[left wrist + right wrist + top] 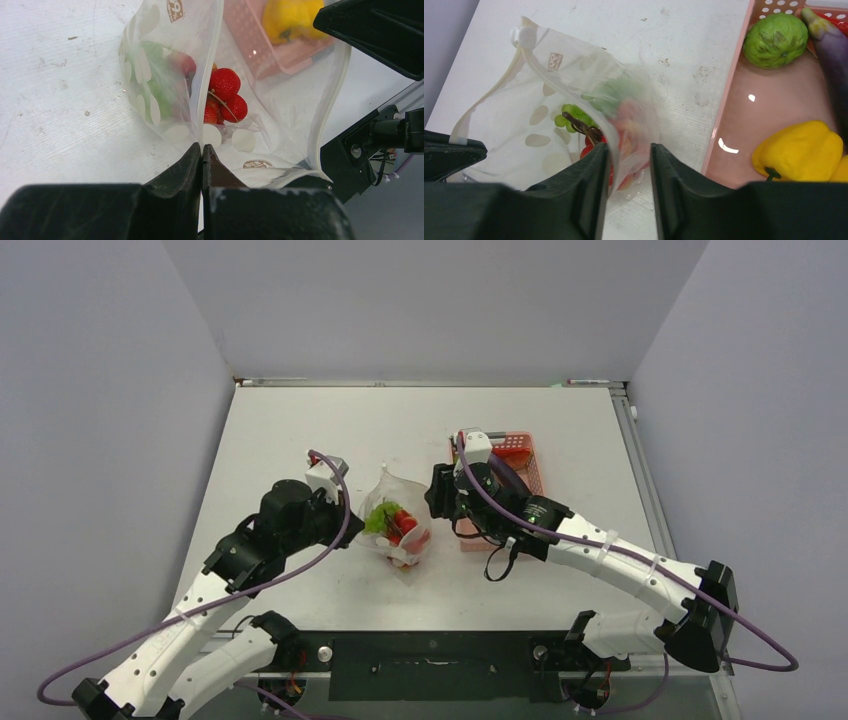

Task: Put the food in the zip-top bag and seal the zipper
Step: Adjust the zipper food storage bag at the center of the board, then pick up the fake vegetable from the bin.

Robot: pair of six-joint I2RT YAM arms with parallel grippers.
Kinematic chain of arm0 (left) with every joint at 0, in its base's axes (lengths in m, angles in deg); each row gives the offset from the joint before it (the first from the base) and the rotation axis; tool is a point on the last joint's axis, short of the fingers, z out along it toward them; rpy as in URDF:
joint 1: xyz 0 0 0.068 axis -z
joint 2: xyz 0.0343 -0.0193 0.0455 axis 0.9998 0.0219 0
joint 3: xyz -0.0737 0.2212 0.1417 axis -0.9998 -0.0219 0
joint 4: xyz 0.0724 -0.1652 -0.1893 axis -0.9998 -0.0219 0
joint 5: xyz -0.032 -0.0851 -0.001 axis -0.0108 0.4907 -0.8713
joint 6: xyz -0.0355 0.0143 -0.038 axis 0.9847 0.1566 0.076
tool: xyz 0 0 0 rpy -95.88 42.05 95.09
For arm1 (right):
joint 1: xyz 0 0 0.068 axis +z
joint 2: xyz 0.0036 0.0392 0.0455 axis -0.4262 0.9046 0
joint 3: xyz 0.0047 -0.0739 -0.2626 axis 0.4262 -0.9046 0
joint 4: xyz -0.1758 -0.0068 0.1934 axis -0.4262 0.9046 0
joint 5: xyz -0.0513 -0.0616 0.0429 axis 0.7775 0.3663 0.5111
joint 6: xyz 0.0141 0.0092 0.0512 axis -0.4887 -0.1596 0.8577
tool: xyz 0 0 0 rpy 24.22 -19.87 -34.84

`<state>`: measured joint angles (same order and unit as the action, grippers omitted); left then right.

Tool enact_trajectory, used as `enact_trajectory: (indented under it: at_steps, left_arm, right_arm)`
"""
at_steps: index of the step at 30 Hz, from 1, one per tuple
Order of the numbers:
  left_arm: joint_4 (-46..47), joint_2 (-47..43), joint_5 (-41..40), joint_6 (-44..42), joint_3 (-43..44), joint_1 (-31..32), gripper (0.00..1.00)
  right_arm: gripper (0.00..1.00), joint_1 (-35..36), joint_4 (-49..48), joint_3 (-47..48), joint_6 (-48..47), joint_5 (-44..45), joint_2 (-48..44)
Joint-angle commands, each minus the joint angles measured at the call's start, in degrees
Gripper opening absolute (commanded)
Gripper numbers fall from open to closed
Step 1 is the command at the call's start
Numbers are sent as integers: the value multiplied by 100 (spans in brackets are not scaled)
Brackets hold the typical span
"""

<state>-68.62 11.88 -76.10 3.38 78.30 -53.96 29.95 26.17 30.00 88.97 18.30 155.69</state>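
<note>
The zip-top bag stands open at mid-table, holding green grapes and red pieces. My left gripper is shut on the bag's rim at its left side. My right gripper is open, and the bag's right rim hangs blurred between its fingers, close to the left finger. The zipper runs along the mouth edge. A green round fruit, purple eggplant and yellow pepper lie in the pink basket.
The pink basket stands just right of the bag, behind my right wrist. Bare white table lies to the left and far side. A rail runs along the table's right edge.
</note>
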Motion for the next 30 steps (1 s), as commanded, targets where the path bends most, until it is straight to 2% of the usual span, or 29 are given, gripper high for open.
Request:
enact_trajectory:
  at_steps: [1,6,14,20,30]
  left_arm:
    - [440,-135,131,-141,-50,-42,0]
    - [422,-229,176,-212,-93,-178,0]
    - [395,-302,204,-240,-121,-259,0]
    - [399,-340,219,-240,-128,-351,0]
    - [409,-367,259,-222,-162,-446,0]
  right_arm:
    - [50,3,-18,443,-183,338,-322]
    - [59,-161,174,607,-358,488,-564]
    - [65,-780,593,689,-573,507,-794]
    - [72,-960,862,478,-739,1008,-756]
    - [74,-1453,914,339,-1059,961,-256]
